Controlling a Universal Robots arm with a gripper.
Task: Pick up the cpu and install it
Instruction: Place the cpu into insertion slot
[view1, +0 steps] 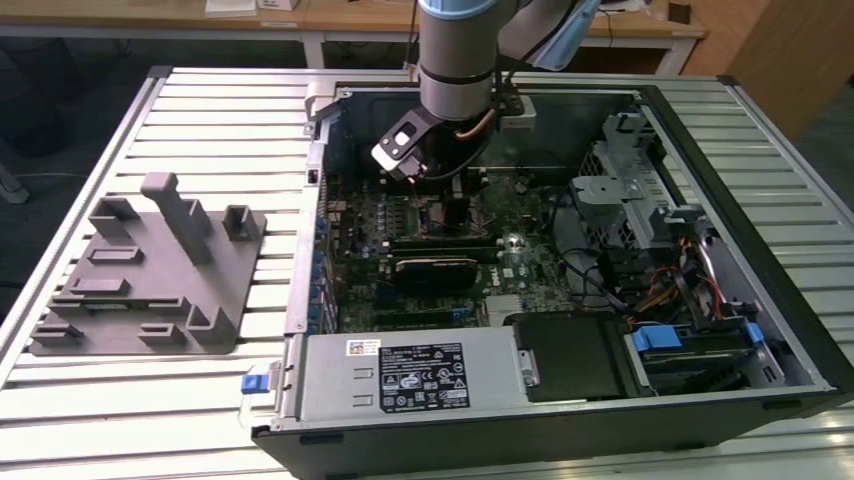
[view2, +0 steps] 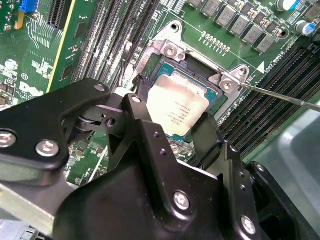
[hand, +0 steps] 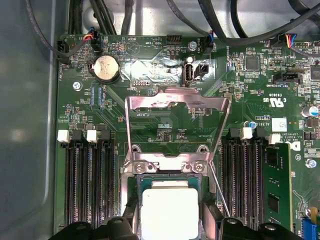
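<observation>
The cpu (view2: 177, 107), a small square chip with a silvery top, sits low over the open socket (view2: 172, 50) on the green motherboard (view1: 521, 260); it is also in the first wrist view, cpu (hand: 170, 210). My gripper (view2: 171, 114) has a black finger against each of two opposite sides and is not yet shut on it. In the first wrist view the gripper (hand: 170, 220) straddles the chip the same way. The socket's metal load plate (hand: 175, 107) stands flipped open beyond the chip. In the exterior view the gripper (view1: 434, 175) is down inside the computer case.
Black memory slots (hand: 87, 185) flank the socket, and a thin lever rod (view2: 280, 95) sticks out beside it. The case also holds a power supply (view1: 400, 375), a drive cage (view1: 641, 200) and cables. A grey fixture (view1: 147, 270) lies on the table at the exterior view's left.
</observation>
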